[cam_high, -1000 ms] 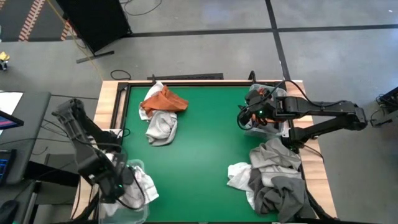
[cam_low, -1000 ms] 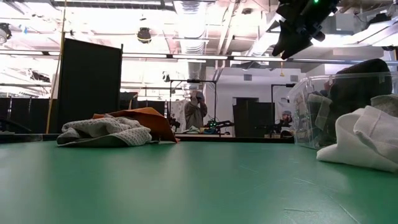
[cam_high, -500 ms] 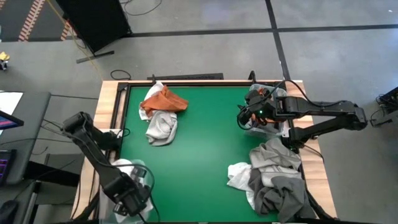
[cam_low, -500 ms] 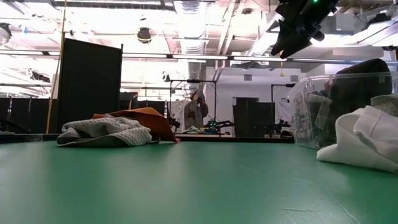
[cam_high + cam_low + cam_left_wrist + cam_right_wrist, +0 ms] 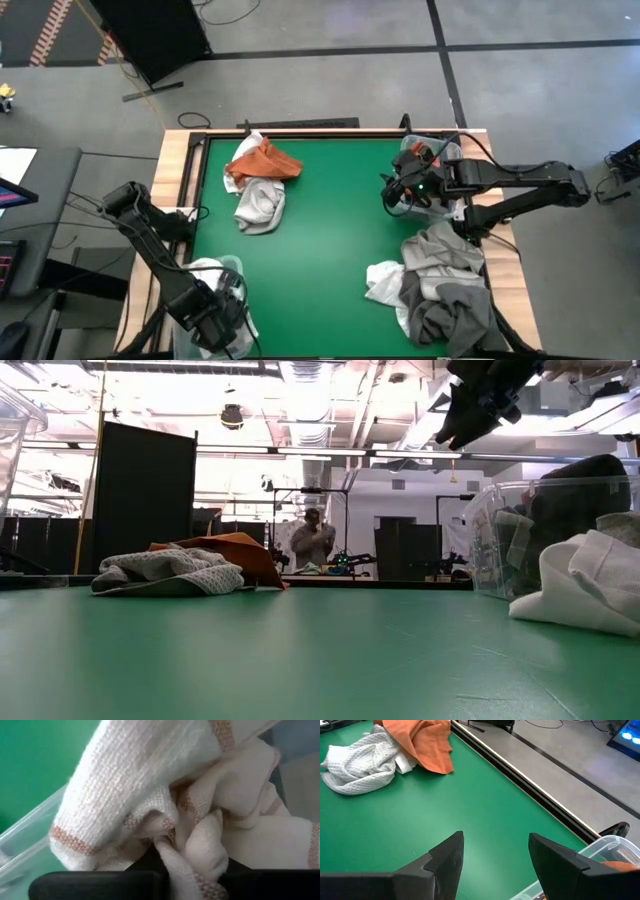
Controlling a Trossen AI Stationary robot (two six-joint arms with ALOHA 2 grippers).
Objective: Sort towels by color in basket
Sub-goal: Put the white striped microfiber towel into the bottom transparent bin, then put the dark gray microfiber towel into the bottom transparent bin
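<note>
Status from where I'm standing: sorting is partly done, plenty left

Left gripper point(image 5: 215, 325) is down at the table's 7 o'clock corner, inside a clear bin point(image 5: 228, 268). Its wrist view is filled with a white check-lined towel point(image 5: 165, 810) bunched right against the fingers. Whether the fingers are pinching it or letting go, I cannot tell. Looks like a drop-off into that bin, so white-check cloths seem to be collecting there.

Right gripper point(image 5: 393, 190) hangs in the air at about 1 o'clock, jaws standing apart with nothing between them, just beside a second clear bin point(image 5: 432, 205) at the right edge. An orange scrap shows in that bin in the right wrist view, so I'd guess rust-orange goes there.

Not sorted yet:
- small pile at 11 o'clock: rust-orange towel point(image 5: 265, 160) lying partly over a light grey towel point(image 5: 260, 205), touching, with a bit of white at the edge
- big heap at 5 o'clock: grey towels point(image 5: 445, 285) tangled with a white towel point(image 5: 383, 280), spilling over the table's right edge

Low view shows the same: orange-and-grey pile far left, bin and white cloth on the right, green table point(image 5: 330, 240) bare between them.

My read: under halfway. Both loose piles need breaking up by colour, and the 5 o'clock heap is the bulk of the work
</note>
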